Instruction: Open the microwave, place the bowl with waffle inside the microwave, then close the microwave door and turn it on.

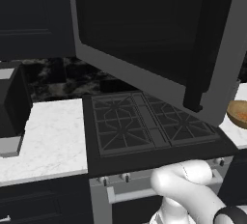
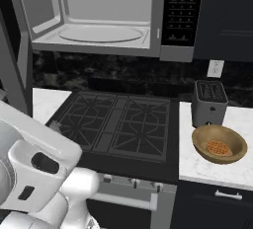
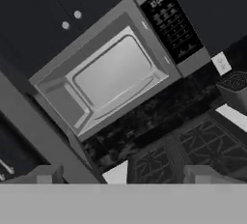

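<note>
Microwave door (image 1: 159, 39) open above stove (image 2: 118, 124)

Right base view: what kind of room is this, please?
A rendered home kitchen, most likely: an open microwave hangs above a gas stove, and a toaster stands behind a bowl on the marble counter.

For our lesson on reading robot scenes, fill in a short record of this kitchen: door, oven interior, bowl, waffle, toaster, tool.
microwave door: swung wide open
microwave interior: pale grey, turntable bare
bowl: on the white counter right of the stove, in front of the toaster
waffle: lying in the bowl
tool: open, holding nothing, facing the microwave
</note>
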